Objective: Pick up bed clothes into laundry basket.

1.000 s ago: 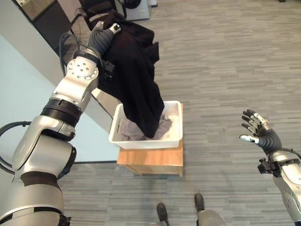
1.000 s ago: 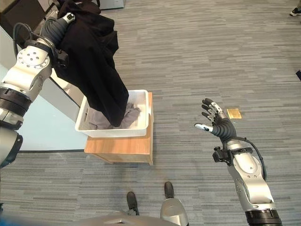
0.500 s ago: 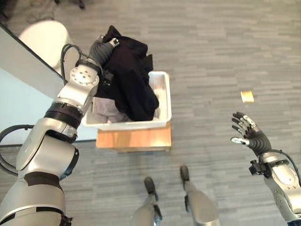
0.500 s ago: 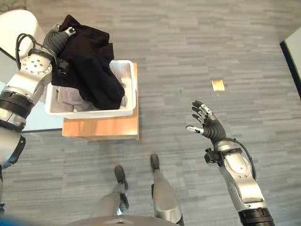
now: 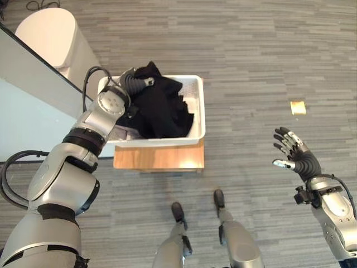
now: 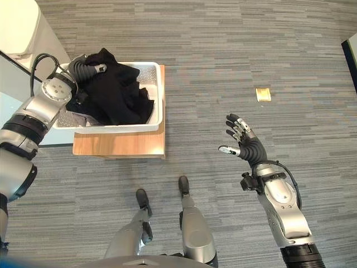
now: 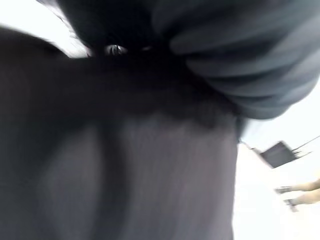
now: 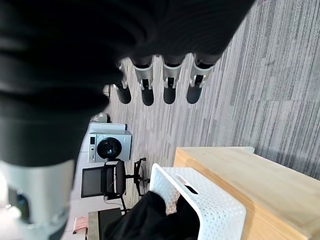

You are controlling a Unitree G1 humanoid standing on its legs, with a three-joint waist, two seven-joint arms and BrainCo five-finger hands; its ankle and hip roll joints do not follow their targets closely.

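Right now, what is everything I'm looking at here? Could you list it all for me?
Laundry basket: one, white, perforated walls, on the wooden stand.
Black garment: one, black, piled in the basket, top bunched at the left hand.
Grey clothes: a few folds, grey, in the basket under the black garment.
Wooden stand: one, light wood, on the floor under the basket.
Yellow scrap: one, yellowish, flat on the floor off to the right.
Floor: grey striped carpet.
Left hand: over the basket, fingers buried in the black garment.
Right hand: raised over bare floor, fingers spread, holding nothing.
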